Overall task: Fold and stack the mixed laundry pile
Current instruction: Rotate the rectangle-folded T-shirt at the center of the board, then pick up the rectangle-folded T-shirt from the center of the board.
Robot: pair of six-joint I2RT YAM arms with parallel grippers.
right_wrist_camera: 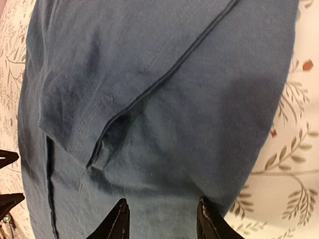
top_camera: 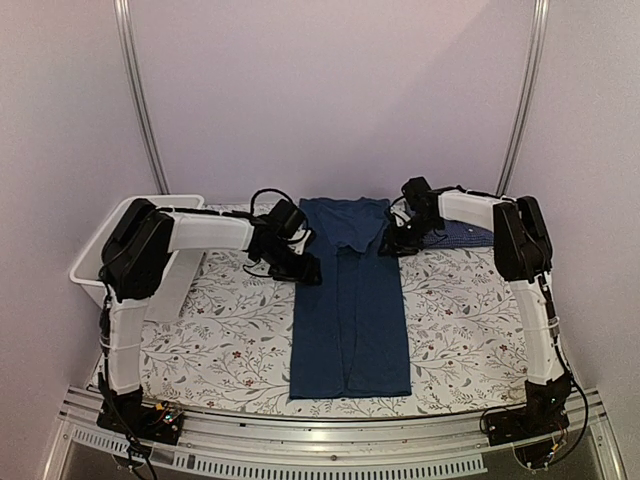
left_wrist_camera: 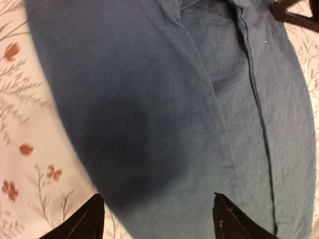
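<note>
Left pincer (left_wrist_camera: 157,221) hangs over the far-left edge of the dark blue T-shirt (top_camera: 350,320), jaws parted, nothing between them. Right pincer (right_wrist_camera: 162,221) is likewise released, jaws apart over the far-right edge, just beside a folded-in sleeve (right_wrist_camera: 75,124).

T-shirt: lies flat on the floral tablecloth (top_camera: 230,330) at mid-bench, a long narrow strip running near to far, both sides turned inward, collar end far. Check shirt (top_camera: 462,235) lies behind the right pincer at the far right. White tub (top_camera: 95,255) stands at the far left. No plaid piece in view.

Handling, judged: thin cloth, light and limp, no stiffness. It will likely sag and drag on the tablecloth, and the layers may slide apart if only the top one is pinched. Best hold looks like the two far corners, one pincer each, pinching through all layers at the edge, so the strip can be carried toward the near hem in one even fold. An uneven lift would skew it.

Pose: left arm (top_camera: 200,232) reaches in from the left, forearm near level, wrist pitched down. Right arm (top_camera: 470,210) mirrors it, elbow high. Both pincers sit low; contact with the cloth cannot be told.
</note>
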